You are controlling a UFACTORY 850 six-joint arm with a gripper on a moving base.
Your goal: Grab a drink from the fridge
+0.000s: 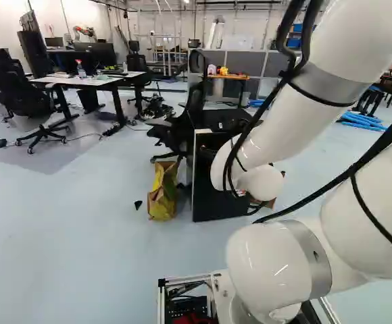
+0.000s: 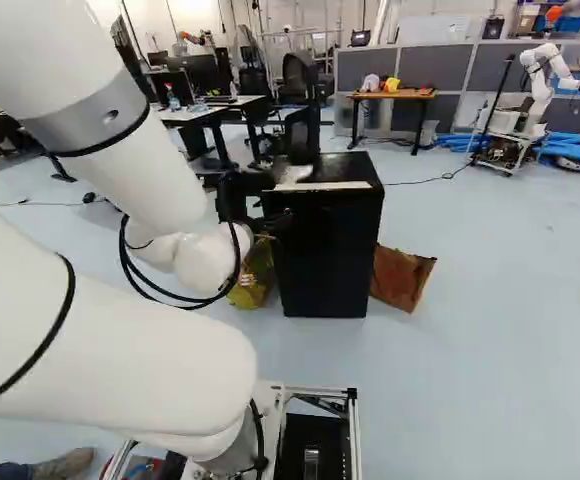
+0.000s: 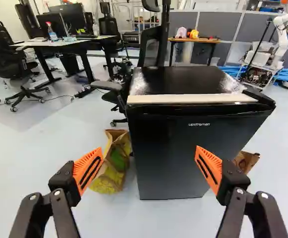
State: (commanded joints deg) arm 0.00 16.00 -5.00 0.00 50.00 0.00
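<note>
My gripper [image 2: 278,219] shows as a dark shape beyond the wrist in the right base view, partly hidden and hard to separate from the fridge. The wrist view shows the gripper [image 3: 148,169] with its orange-padded fingers wide apart and nothing held. Ahead of it stands a small black fridge [image 3: 183,144], upright on the floor, its front door closed and a pale strip along the top front edge. The same fridge [image 2: 325,250] is right of my wrist in the right base view. No drink is visible inside the closed fridge.
A yellow and brown paper bag [image 3: 115,166] stands left of the fridge, another brown bag [image 2: 401,278] right of it. Office chairs, one [image 3: 156,42] close behind the fridge, and a desk [image 1: 88,81] stand farther back. Another robot [image 2: 540,90] stands at the far right.
</note>
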